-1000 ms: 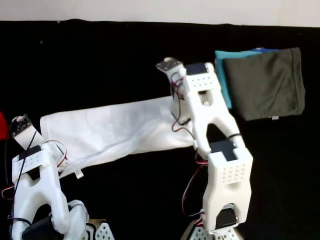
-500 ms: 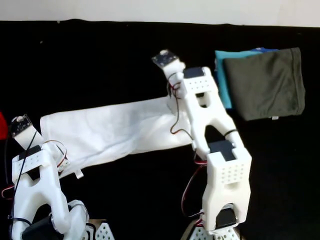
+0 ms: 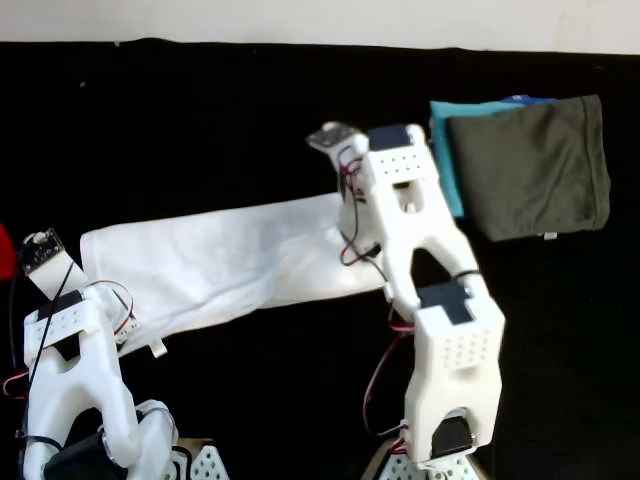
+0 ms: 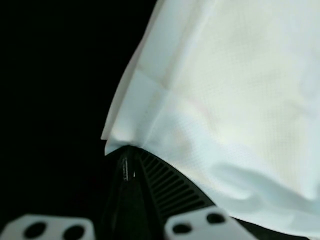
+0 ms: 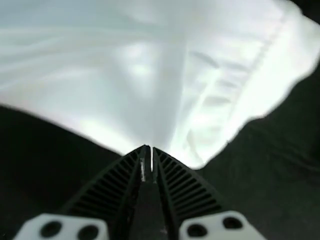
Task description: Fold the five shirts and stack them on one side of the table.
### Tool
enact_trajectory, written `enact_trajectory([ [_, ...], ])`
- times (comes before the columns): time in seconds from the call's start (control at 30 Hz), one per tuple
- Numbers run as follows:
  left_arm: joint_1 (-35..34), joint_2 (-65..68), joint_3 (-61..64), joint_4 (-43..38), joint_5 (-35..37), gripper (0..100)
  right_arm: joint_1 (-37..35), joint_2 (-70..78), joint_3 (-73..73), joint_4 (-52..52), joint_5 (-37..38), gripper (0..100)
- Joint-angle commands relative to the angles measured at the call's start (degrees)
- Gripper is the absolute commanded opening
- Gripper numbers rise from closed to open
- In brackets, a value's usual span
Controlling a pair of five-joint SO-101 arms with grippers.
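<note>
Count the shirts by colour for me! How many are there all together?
white shirt: 1
dark grey-green shirt: 1
teal shirt: 1
blue shirt: 1, only an edge peeking out of the stack
Total: 4 shirts. The red thing at the high view's left edge is too cut off to tell what it is.
</note>
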Motion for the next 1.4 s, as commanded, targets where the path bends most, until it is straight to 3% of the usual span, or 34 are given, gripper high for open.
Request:
enact_trajectory([
  [0.0, 0.8, 0.3, 0.1, -2.0, 0.3, 1, 3.6, 1.7, -0.5, -1.6, 0.8, 1.5],
  [0.17, 0.8, 0.3, 0.1, -2.0, 0.3, 1, 6.7, 2.0, -3.8, 3.9, 0.8, 1.5],
  [0.37, 0.8, 0.3, 0.1, -2.0, 0.3, 1, 5.7, 1.6, -14.3, 10.6, 0.6, 1.5],
  [0.53, 0.9, 0.3, 0.1, -2.0, 0.3, 1, 0.0, -2.1, -15.9, 10.7, 0.4, 1.5],
  [0.8, 0.9, 0.3, 0.1, -2.0, 0.3, 1, -13.0, -5.9, -3.1, 10.2, 0.4, 1.5],
  [1.13, 0.9, 0.3, 0.1, -2.0, 0.3, 1, -17.7, -5.8, 3.8, -12.0, 0.4, 1.5],
  [1.37, 0.9, 0.4, 0.1, -2.0, 0.3, 1, -17.1, -1.7, 7.1, -18.6, 0.4, 1.5],
])
